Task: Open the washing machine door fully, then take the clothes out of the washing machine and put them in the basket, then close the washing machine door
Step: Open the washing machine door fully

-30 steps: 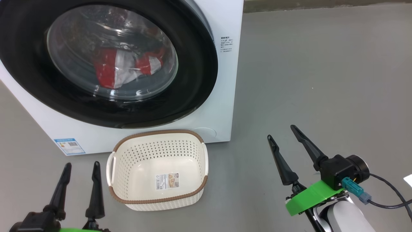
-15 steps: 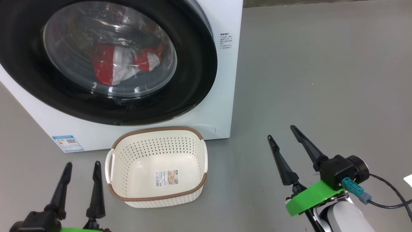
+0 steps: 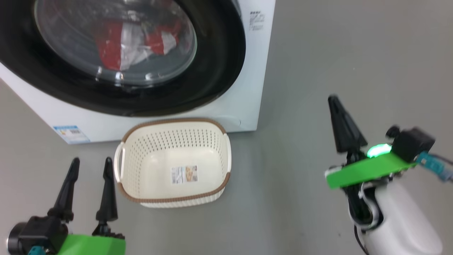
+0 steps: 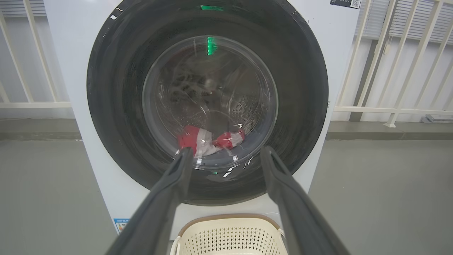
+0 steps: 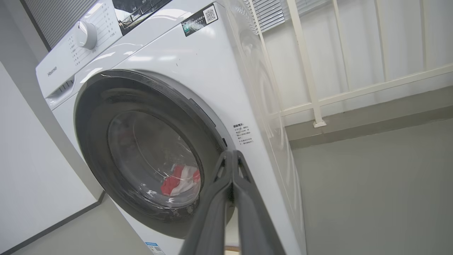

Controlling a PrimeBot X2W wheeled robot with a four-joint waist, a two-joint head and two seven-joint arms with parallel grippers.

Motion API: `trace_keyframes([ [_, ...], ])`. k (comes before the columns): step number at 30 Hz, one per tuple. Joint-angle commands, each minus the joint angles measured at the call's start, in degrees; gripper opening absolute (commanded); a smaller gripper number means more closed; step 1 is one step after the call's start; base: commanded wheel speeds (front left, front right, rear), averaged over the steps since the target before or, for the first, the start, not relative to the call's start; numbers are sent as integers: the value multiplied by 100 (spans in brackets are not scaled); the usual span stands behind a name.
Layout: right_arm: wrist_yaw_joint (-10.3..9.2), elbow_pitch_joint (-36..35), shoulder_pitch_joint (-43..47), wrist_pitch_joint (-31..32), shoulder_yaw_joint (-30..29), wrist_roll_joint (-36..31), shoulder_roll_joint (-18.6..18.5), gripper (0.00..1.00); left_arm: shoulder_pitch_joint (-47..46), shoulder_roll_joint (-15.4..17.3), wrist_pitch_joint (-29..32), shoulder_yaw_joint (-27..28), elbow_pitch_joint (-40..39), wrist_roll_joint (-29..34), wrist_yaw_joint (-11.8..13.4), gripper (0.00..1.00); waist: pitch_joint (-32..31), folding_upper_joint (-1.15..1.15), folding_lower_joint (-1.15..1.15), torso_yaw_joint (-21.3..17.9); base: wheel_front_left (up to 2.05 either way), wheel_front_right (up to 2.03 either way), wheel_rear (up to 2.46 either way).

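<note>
The washing machine door (image 3: 226, 53) sits shut, red clothes (image 3: 109, 49) inside.
And the right claw (image 3: 334, 101) is pinched closed on nothing; left claw (image 3: 91, 161) spread wide, empty, beside the basket (image 3: 173, 122).

Plain grey floor (image 3: 336, 53), white railing (image 4: 389, 109) against pale wall (image 5: 28, 184).

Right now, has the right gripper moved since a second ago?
Yes. Against the lower corner of the washing machine, the right gripper has gone up the head view, past that corner's level, and its fingers have shut together.
</note>
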Motion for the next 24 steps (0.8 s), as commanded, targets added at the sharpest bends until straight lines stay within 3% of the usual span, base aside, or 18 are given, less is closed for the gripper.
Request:
trace_keyframes([
  [1,-4,-119,-210,-36,124,104,25,0,-201,102,-52,147,-186,20,-32,100,205,0,0,82,0,0,0],
  [11,-4,138,-1267,-36,79,1414,25,0,-647,102,-52,-107,-404,-4,-32,100,887,0,0,428,0,0,0],
  [24,-4,816,-2780,3,665,3503,0,0,-1073,102,-52,-257,-485,-95,-32,100,1690,0,0,696,0,0,0],
])
